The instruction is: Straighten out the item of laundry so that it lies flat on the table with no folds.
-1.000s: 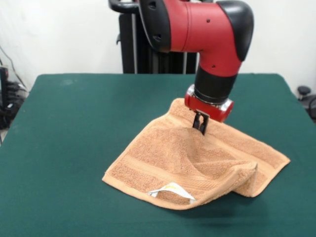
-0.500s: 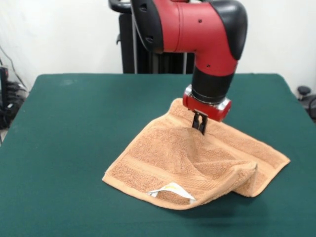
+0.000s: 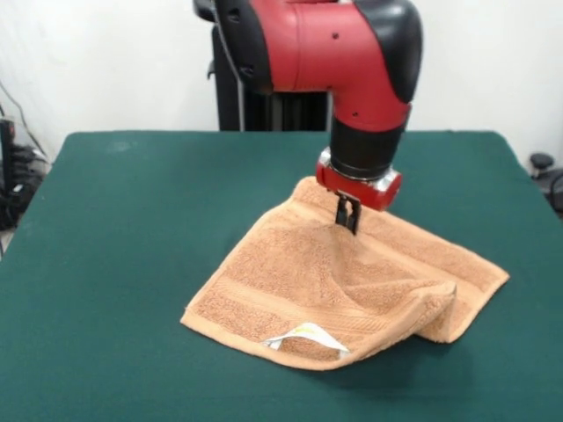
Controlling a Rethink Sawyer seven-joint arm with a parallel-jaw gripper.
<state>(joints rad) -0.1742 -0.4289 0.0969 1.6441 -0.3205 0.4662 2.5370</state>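
Observation:
The light orange-tan terry towel [image 3: 334, 281] lies on the dark green table [image 3: 132, 229] right of centre. Its near right corner is folded over, forming a raised hump, and the white label [image 3: 308, 337] shows at its near edge. My gripper [image 3: 347, 214] hangs from the red and black arm and is shut on a pinch of the towel near its far edge, lifting the cloth there into a small peak. The rest of the towel slopes down from that point to the table.
The black pedestal [image 3: 264, 110] stands behind the table's far edge. Dark cables and gear [image 3: 13, 180] sit off the table's left side, and a dark object [image 3: 544, 167] lies off its right side.
The arm and gripper have moved left and slightly away from the camera, dragging the pinched towel with them; the towel's right corner has slid left.

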